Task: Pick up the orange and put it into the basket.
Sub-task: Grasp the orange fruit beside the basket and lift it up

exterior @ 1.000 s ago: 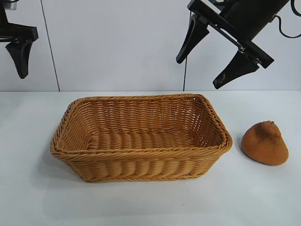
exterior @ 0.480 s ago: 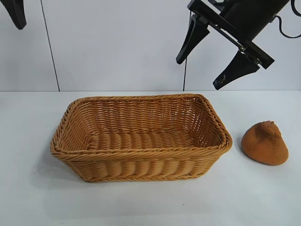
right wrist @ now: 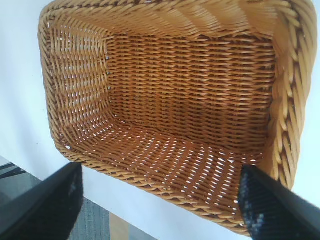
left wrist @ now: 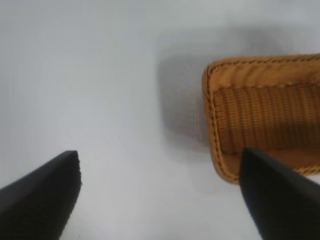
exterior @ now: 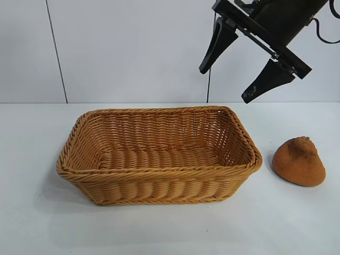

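Hanging claw: the right gripper (exterior: 229,84) is seen high in the exterior view, above the far right corner of the basket (exterior: 159,178), tilted downward, its two black fingers (exterior: 217,45) spread wide with nothing between them.
Below the right claw: the basket is viewed by the right wrist camera, its woven floor (right wrist: 190,115) bare, the braided rim (right wrist: 292,90) running beside one fingertip.
Right claw fingertips: both are shown at the lower corners of the right wrist view, well apart, the gripper midpoint (right wrist: 160,200) lying over the near rim of the basket.
Orange: the orange (exterior: 299,161) is set on the white table (exterior: 32,212), below and to the outer side of the right claw, just beside the basket's right end, not touching it, pointed knob upward.
Orange and claw: the two are kept well apart; the fruit is gripped by nothing.
Left claw: the left gripper (left wrist: 160,195) is out of the exterior view; in its own wrist view both dark fingers (left wrist: 42,192) are spread wide and empty.
Beneath the left claw: bare table (left wrist: 100,75) is seen between the fingertips, one end of the basket (left wrist: 212,115) lying ahead of one finger.
Backdrop: a pale wall (exterior: 127,48) with thin vertical seams is seen behind the claw.
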